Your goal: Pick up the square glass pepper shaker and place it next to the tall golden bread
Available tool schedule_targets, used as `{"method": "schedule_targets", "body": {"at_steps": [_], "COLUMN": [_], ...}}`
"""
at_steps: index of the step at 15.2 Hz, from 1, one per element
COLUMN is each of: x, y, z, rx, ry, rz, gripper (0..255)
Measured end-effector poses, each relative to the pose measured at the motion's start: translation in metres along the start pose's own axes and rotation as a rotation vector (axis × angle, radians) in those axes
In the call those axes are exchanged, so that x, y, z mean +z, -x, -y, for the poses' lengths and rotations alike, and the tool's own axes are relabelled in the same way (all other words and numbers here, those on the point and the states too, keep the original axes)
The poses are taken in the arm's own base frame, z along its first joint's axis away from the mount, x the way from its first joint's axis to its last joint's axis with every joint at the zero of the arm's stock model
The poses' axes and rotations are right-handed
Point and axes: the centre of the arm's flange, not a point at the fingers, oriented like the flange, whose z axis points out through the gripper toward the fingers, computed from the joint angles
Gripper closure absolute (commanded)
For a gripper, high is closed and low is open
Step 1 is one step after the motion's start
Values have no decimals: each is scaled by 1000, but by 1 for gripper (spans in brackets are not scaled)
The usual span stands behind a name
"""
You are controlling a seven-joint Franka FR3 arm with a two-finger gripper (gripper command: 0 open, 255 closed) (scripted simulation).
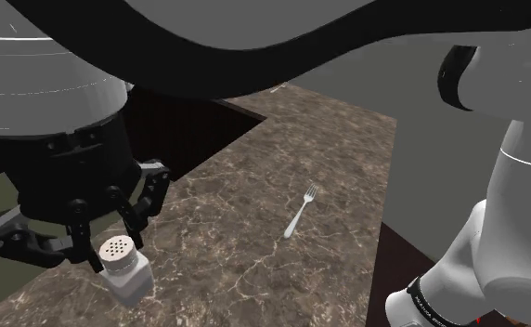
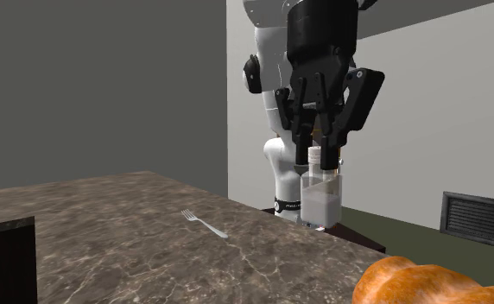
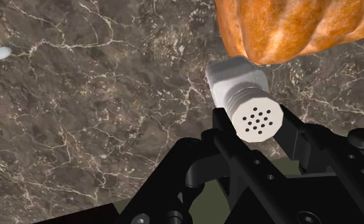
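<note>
The pepper shaker (image 1: 130, 278) is a square clear body with pale fill and a round perforated cap. My black gripper (image 1: 113, 238) is shut on its cap from above. In the second exterior view the shaker (image 2: 321, 204) hangs upright under the gripper (image 2: 321, 157), its base at or just above the counter's far edge; I cannot tell if it touches. The golden bread (image 2: 420, 281) lies at that view's lower right. In the wrist view the shaker (image 3: 238, 79) sits between the fingers of the gripper (image 3: 257, 125), with the bread (image 3: 295, 28) just beyond it.
A silver fork (image 1: 301, 212) lies on the brown marble counter (image 1: 254, 251), away from the shaker; it also shows as fork (image 2: 204, 223). A dark recess (image 1: 189, 121) borders the counter. The counter's edges run close by the shaker. A wall vent (image 2: 477, 218) sits low.
</note>
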Motion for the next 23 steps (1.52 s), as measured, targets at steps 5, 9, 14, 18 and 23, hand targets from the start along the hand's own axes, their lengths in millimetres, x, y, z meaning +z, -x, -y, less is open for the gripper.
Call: {"method": "schedule_targets", "body": {"at_steps": [5, 9, 14, 18, 23], "x": [25, 47, 74, 95, 122], "y": [-1, -2, 0, -1, 0], "z": [1, 1, 1, 1, 2], "rx": [0, 0, 0, 0, 0], "ry": [0, 0, 0, 0, 0], "rz": [0, 0, 0, 0, 0], "gripper": [255, 255, 255, 255, 255]}}
